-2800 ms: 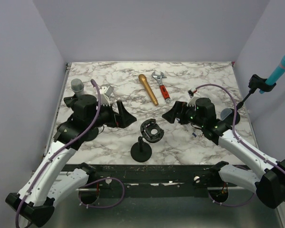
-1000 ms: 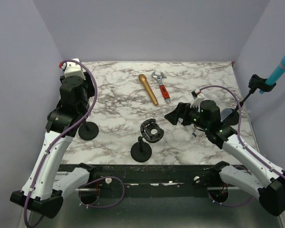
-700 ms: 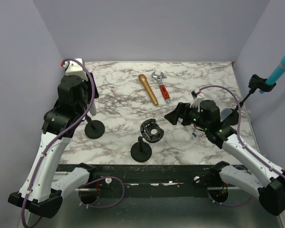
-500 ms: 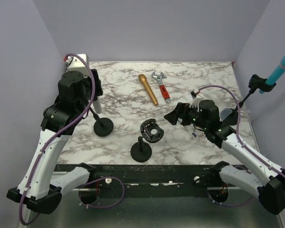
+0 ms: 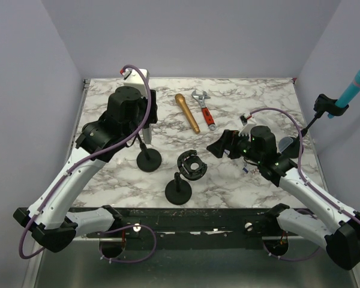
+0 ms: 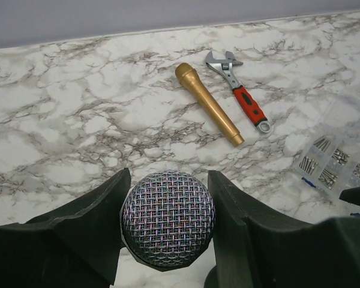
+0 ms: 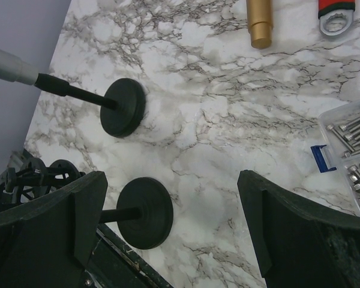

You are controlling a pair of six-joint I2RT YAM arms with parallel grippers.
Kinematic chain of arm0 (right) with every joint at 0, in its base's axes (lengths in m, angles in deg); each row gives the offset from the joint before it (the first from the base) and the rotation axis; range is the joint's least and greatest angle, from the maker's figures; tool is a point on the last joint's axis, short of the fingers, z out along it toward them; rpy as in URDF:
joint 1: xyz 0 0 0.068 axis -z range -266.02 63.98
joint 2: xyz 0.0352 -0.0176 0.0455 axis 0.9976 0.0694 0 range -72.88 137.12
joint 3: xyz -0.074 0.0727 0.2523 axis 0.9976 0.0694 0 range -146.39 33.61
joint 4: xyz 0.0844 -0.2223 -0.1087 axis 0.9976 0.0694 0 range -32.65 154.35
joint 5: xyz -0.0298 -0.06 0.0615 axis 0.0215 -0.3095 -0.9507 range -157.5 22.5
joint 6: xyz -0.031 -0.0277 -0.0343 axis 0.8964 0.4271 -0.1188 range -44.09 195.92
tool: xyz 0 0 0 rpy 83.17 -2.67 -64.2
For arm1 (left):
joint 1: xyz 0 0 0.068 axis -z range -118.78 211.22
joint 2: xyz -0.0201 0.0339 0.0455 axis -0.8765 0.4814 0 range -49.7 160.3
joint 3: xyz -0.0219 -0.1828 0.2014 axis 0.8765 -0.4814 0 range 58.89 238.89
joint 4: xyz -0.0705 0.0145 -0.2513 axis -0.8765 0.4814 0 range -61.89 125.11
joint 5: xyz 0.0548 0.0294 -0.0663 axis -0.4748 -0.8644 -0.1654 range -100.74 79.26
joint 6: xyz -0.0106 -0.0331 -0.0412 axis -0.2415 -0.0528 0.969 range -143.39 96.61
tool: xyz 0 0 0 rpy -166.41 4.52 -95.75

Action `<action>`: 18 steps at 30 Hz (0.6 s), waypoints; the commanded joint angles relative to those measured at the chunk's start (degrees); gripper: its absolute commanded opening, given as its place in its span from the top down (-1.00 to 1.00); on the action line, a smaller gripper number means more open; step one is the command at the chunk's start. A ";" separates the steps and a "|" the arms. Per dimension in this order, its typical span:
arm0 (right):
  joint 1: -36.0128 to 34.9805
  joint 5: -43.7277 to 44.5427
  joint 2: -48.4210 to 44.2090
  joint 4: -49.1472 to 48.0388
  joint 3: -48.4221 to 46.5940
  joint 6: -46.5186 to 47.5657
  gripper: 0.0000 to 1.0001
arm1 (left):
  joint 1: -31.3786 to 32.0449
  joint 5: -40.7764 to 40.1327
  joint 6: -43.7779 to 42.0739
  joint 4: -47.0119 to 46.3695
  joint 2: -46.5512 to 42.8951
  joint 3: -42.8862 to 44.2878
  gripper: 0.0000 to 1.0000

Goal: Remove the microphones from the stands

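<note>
Beyond silver microphone [image 6: 167, 217]: gold microphone [image 6: 209, 103], wrench [image 6: 240, 95]; spare stand [image 5: 179, 192] nearby.

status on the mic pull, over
Left gripper shut on microphone head; right gripper open, empty. Microphone not yet off its stand. Second stand close by, not blocking.
</note>
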 commanded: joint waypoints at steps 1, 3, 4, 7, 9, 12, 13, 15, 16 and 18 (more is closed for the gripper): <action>0.12 -1.12 0.20 -1.13 0.28 -0.44 -1.00 | 1.33 -3.24 0.67 -2.74 -0.15 2.08 0.54; 0.17 -1.02 0.21 -0.87 0.18 -0.35 -1.00 | 1.33 -2.77 1.11 -2.65 -0.09 1.69 0.33; 0.14 -1.01 0.20 -0.64 -0.01 -0.30 -1.00 | 1.36 -2.50 1.25 -2.74 -0.19 1.48 0.18; 0.15 -1.13 0.23 -0.10 -0.54 -0.35 -1.00 | 1.36 -1.46 1.22 -3.20 -0.54 0.50 -0.04; 0.12 -1.41 0.28 0.26 -0.93 -0.55 -1.00 | 1.35 -1.13 0.93 -3.14 -0.50 0.53 -0.22; 0.12 -1.70 0.37 0.60 -1.31 -0.83 -1.00 | 1.33 -0.06 0.73 -3.03 -0.71 0.72 -0.55; 0.12 -1.70 0.42 0.70 -1.46 -0.98 -1.00 | 1.33 0.44 0.58 -3.05 -0.84 0.82 -0.64; 0.11 -1.75 0.56 1.26 -1.89 -1.12 -1.00 | 1.33 1.20 0.32 -3.12 -1.26 1.26 -0.75; 0.12 -1.62 0.80 1.67 -2.28 -1.15 -1.00 | 1.35 1.65 0.06 -3.06 -1.36 1.69 -0.79; 0.12 -0.81 1.48 3.05 -3.40 -1.33 -1.00 | 1.37 2.75 -0.31 -2.17 -1.46 3.26 -0.86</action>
